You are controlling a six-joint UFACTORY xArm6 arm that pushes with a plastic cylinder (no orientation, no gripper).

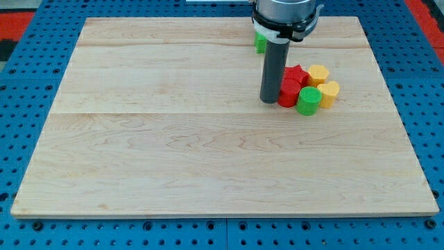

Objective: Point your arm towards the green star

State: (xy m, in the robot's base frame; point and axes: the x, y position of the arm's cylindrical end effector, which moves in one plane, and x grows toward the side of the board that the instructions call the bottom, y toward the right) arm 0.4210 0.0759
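The rod ends in my tip [269, 101], no gripper to open or close, touching the red cylinder [288, 92] on its right; the green star [259, 42] hides behind it, so swinging carelessly could scatter that cluster.

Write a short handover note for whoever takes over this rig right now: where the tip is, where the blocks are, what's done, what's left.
My tip rests on the board, touching the left side of the red block in the cluster at the view's right.
Cluster: two red blocks, two yellow blocks, one green cylinder.
A green block, likely the green star, sits at the view's top, mostly hidden behind the arm.
Left: move the tip up toward it.
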